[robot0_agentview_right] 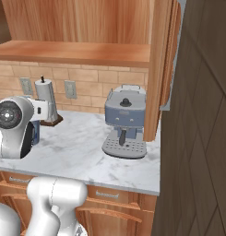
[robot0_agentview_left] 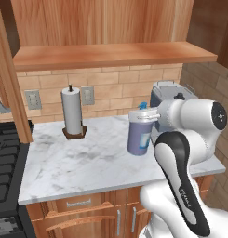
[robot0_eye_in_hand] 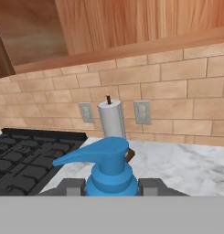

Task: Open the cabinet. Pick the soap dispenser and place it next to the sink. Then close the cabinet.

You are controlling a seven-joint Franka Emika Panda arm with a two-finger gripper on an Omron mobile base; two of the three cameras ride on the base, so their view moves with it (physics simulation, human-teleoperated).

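The soap dispenser, a lavender bottle with a pale blue label, hangs upright just over the marble counter; whether its base touches the stone I cannot tell. My gripper is shut on its neck from the right. In the hand view the blue pump top fills the gap between the two dark fingertips of the gripper. A sliver of the bottle shows behind my arm. The cabinet above stands open, its doors swung out. The sink is out of view.
A white paper towel roll stands at the back wall. A grey-blue coffee machine sits at the counter's right end, under the open right door. A black stove borders the counter on the left.
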